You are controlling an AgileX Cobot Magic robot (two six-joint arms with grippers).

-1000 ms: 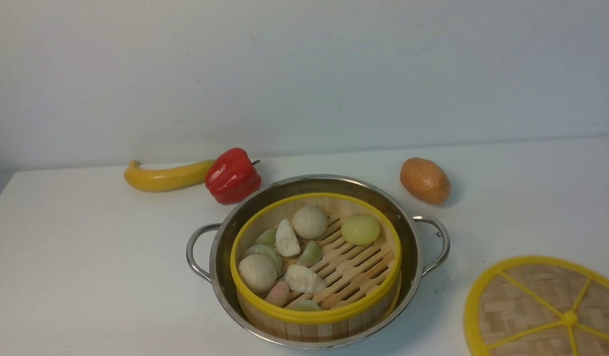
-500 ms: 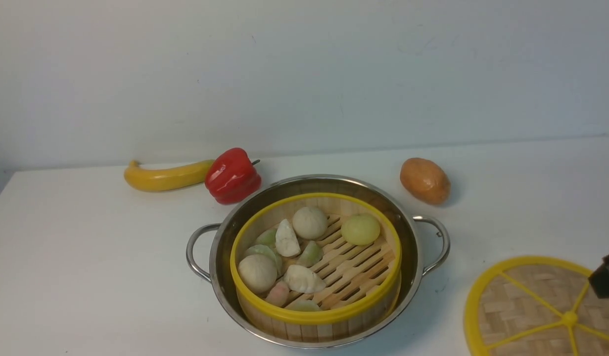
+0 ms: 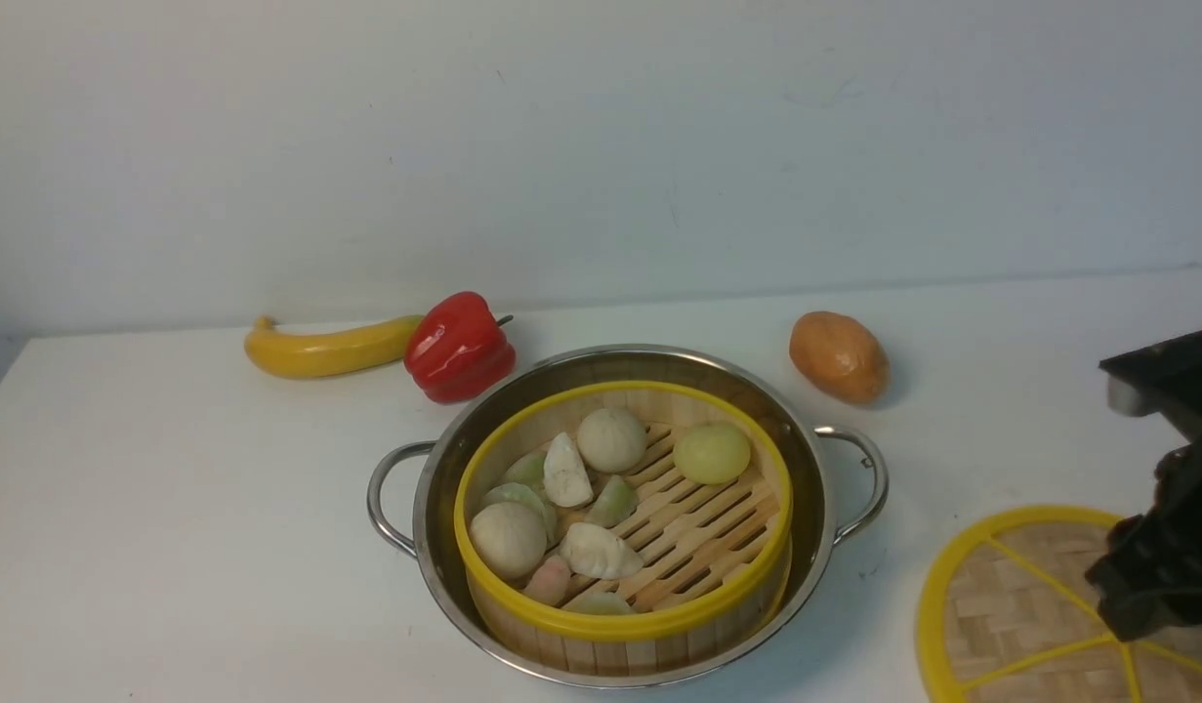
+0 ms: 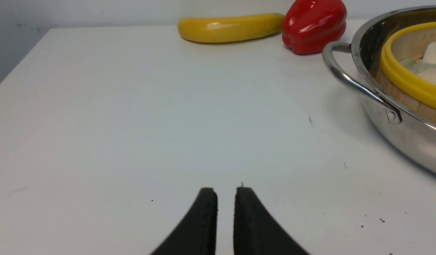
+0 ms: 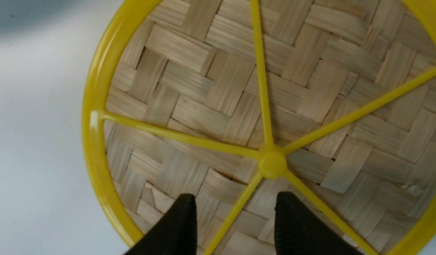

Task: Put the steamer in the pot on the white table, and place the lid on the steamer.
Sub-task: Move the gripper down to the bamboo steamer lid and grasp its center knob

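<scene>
Steamer (image 3: 625,508): inside the pot (image 3: 810,508).
Lid (image 3: 1011,605): flat, right of the pot.
Right gripper (image 5: 233,202): fingers apart over Lid.
Left gripper (image 4: 225,191): fingers almost together.

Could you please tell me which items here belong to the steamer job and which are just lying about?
For the job: steamer, already sitting in the pot; lid, flat on the white table below the open right end effector.
Lying about: banana; red pepper; potato.

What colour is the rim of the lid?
Yellow, around tan woven bamboo. The lid shows best in the right wrist view.
</scene>
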